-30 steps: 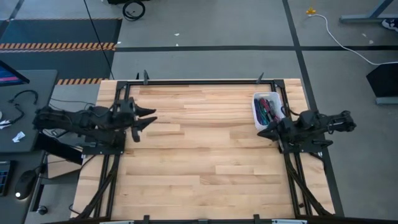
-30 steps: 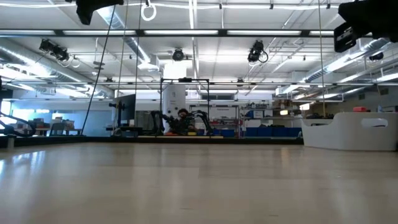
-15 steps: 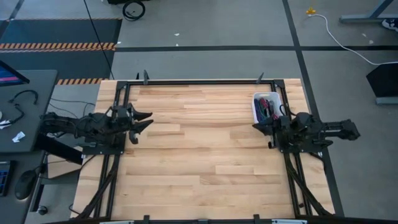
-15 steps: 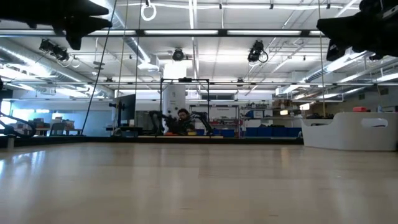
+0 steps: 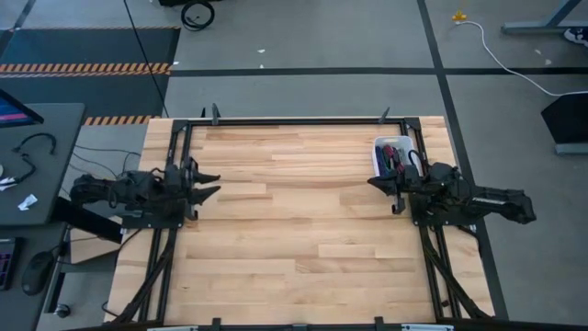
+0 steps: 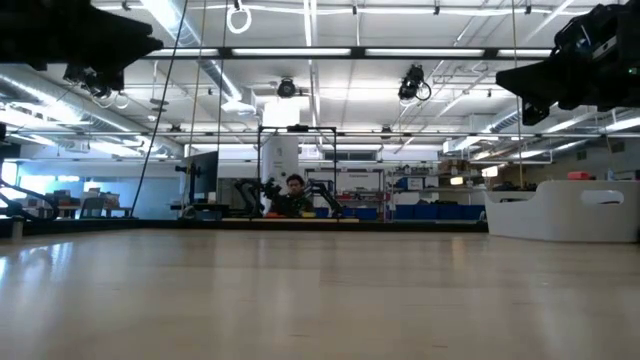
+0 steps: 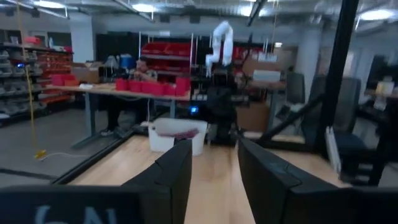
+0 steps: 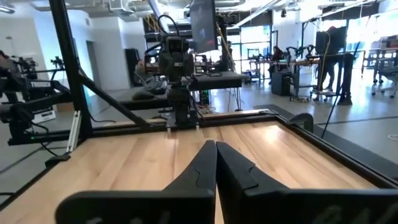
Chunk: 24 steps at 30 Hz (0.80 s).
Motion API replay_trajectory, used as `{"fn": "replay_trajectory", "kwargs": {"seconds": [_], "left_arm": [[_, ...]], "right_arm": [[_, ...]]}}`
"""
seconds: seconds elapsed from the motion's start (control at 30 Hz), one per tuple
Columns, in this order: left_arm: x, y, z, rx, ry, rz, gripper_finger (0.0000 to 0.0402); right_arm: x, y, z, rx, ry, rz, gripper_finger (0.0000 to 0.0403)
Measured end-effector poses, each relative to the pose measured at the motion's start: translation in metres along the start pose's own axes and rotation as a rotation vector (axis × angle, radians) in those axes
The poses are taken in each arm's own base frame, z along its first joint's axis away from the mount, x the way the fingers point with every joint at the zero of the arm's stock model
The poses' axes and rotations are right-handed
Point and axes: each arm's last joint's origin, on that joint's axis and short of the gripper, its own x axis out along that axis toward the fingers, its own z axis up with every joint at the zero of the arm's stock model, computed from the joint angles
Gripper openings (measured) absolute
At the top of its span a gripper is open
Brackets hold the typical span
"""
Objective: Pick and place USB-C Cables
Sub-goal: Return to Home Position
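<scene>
While the colourful folded USB-C cables point(image 5: 392, 158) are lying in the white plastic bin point(image 5: 395, 139), the left pincer point(image 5: 213, 182) is hanging released and the right pincer point(image 5: 371, 180) is clenched, seemingly empty.

Table point(image 5: 303, 230) laid in pale wood planks, smooth and softly sheened, frame point(image 5: 294, 120) made of matt black metal, bin point(image 5: 393, 139) at two o'clock moulded in smooth white plastic

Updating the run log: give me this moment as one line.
cables: in bin | left claw: open, empty, raised | right claw: shut, empty, raised by bin
</scene>
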Motion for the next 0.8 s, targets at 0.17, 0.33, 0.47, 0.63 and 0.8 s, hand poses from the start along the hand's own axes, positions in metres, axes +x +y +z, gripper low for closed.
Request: {"fn": "replay_trajectory", "kwargs": {"seconds": [0.17,0.33,0.47,0.63,0.8], "left_arm": [[0.002,0.0,-0.013,0.029,0.042,-0.051,0.0113],[0.005,0.005,-0.03,0.052,0.062,-0.041,0.0081],[0.008,0.01,-0.042,0.052,0.069,-0.07,0.0053],[0.009,0.019,-0.042,0.067,0.076,-0.035,0.0018],[0.009,0.024,-0.049,0.069,0.153,0.022,0.0005]], "right_arm": [[0.0,0.0,0.0,0.002,0.0,0.001,0.0007],[0.0,0.0,0.0,0.001,0.003,0.001,0.0008],[0.0,0.0,0.0,0.0,0.002,0.001,0.0008],[0.0,0.0,0.0,0.0,0.0,0.001,0.0008],[0.0,0.0,0.0,0.0,0.0,0.001,0.0009]]}}
